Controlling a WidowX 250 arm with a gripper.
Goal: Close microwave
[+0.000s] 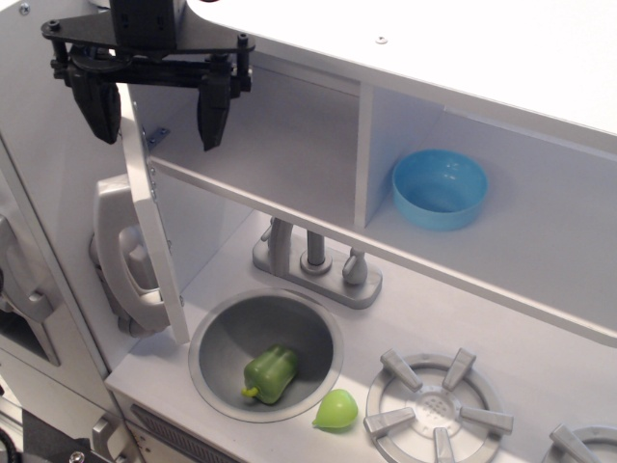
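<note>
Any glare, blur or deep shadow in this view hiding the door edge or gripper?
Observation.image view: sharp, evenly lit, no glare; the gripper is dark but crisp against the pale microwave door; soft shadow only inside the sink.

Arm above gripper (154, 114) getting cut off by top edge; second burner (584, 446) running off bottom right corner; door (152, 227) showing edge-on only.

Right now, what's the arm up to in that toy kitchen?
It is working on the microwave door, which stands swung open, seen edge-on. The open gripper sits at the door's top edge, one finger on each side, not clamped. The compartment behind is empty. A blue bowl sits in the next cubby, and a green pepper lies in the sink.
</note>
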